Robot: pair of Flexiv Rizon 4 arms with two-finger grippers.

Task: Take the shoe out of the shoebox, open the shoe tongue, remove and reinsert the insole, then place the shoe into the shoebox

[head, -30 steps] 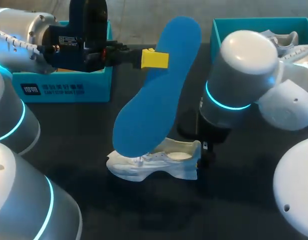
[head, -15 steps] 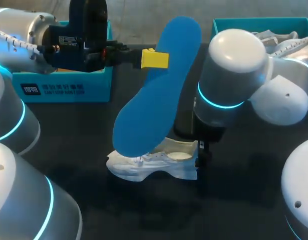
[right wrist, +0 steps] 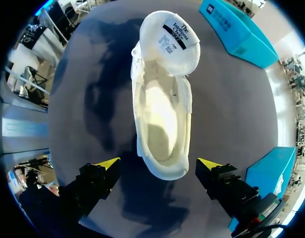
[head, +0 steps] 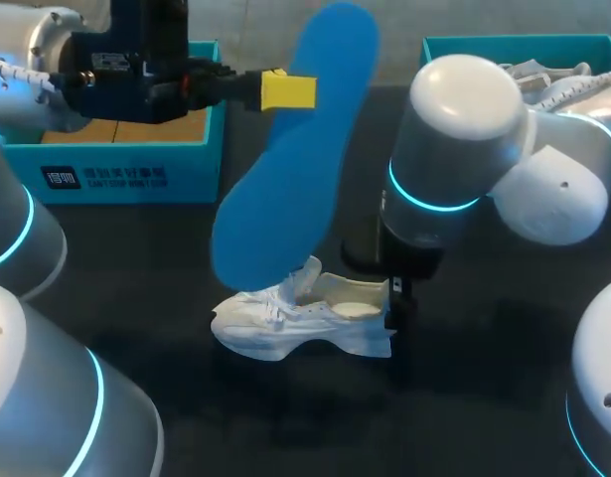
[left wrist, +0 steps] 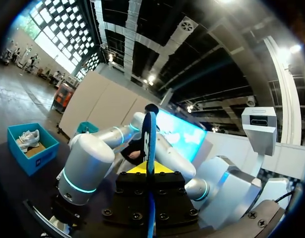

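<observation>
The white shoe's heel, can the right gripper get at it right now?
Probably yes: the right gripper hangs open over the heel of the shoe, nothing between, and the left gripper holds the insole well above.

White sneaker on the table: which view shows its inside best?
Right wrist view looks straight into the white sneaker, heel between the right gripper's open fingers. Head view shows its side; left wrist view, nothing clear.

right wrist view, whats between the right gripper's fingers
The white shoe: its heel end lies between the open fingers of the right gripper, neither visibly touching it. That view shows it best.
</observation>
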